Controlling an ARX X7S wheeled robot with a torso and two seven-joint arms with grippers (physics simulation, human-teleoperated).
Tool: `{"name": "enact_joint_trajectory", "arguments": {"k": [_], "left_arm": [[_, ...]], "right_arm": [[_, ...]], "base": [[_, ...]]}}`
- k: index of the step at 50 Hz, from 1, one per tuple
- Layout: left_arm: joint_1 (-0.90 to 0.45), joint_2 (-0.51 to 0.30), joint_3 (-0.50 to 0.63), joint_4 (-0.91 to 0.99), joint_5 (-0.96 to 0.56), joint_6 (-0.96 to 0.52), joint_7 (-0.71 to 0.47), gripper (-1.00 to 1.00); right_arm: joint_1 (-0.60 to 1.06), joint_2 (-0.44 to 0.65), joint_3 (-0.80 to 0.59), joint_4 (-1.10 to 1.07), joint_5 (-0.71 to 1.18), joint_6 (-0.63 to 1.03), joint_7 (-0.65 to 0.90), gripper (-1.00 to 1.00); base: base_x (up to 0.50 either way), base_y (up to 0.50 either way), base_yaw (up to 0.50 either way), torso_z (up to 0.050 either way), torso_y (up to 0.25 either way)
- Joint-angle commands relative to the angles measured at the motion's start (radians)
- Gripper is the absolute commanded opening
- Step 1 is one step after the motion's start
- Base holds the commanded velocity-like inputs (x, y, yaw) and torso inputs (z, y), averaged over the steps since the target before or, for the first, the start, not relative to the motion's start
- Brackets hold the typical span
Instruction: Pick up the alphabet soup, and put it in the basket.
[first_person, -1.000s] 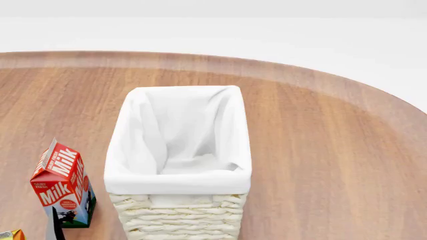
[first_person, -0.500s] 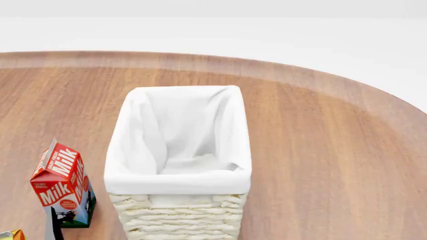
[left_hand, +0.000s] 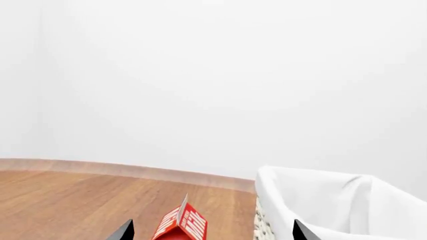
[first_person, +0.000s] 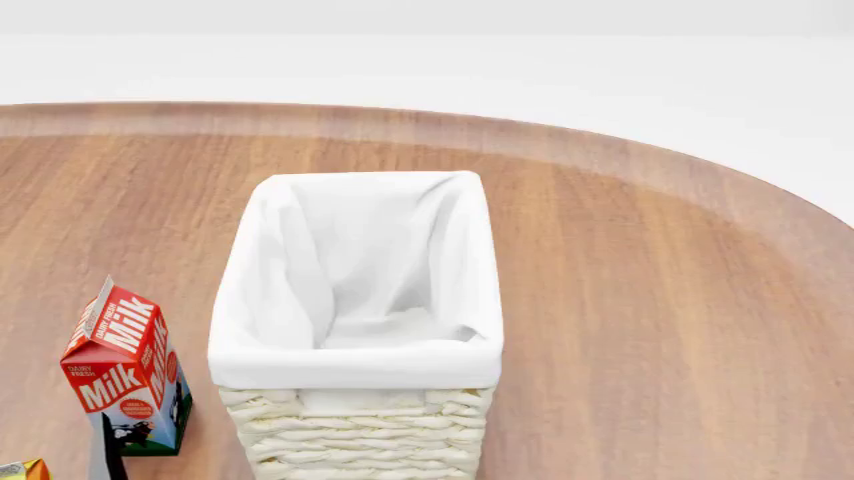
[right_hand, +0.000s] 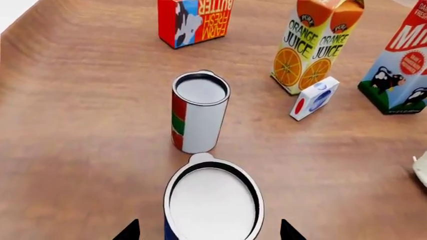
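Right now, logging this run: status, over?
Left gripper open, empty. Right gripper open above nearer can, likely the soup, ungripped. Basket holds nothing. Second can stands close beyond it.

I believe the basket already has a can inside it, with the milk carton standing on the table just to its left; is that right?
Not quite: the basket holds nothing but its white cloth lining, as the head view shows. The milk carton does stand on the table just to its left. Two cans are upright on the table in the right wrist view.

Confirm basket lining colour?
White cloth lining, over the cream woven wicker basket; clearest in head view.
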Motion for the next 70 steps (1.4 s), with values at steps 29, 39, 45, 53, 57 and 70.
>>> {"name": "enact_joint_trajectory", "arguments": {"k": [29, 39, 45, 53, 57, 70], "left_arm": [[0.0, -0.007, 0.006, 0.004, -0.002, 0.004, -0.009, 1.0], [0.001, -0.009, 0.007, 0.0, -0.003, 0.01, -0.009, 1.0], [0.002, -0.01, 0.008, 0.001, -0.003, 0.011, -0.01, 1.0], [-0.001, -0.01, 0.011, 0.0, -0.003, 0.012, -0.01, 1.0], [-0.001, -0.01, 0.012, -0.002, -0.002, 0.014, -0.011, 1.0], [0.003, -0.015, 0.013, 0.015, -0.002, 0.005, -0.019, 1.0]], "right_arm": [[0.048, -0.031, -0.036, 0.035, -0.047, 0.035, 0.0, 1.0], [0.065, -0.053, -0.05, 0.068, -0.055, 0.027, -0.007, 1.0], [0.074, -0.067, -0.058, 0.102, -0.065, 0.012, -0.005, 1.0], [0.079, -0.075, -0.069, 0.116, -0.075, 0.005, -0.006, 1.0], [0.082, -0.078, -0.071, 0.121, -0.076, -0.001, -0.005, 1.0], [0.103, -0.11, -0.083, 0.175, -0.091, -0.035, 0.002, 1.0]], "base": [[0.0, 0.0, 0.0, 0.0, 0.0], [0.0, 0.0, 0.0, 0.0, 0.0], [0.0, 0.0, 0.0, 0.0, 0.0], [0.0, 0.0, 0.0, 0.0, 0.0], [0.0, 0.0, 0.0, 0.0, 0.0], [0.0, 0.0, 0.0, 0.0, 0.0]]}}
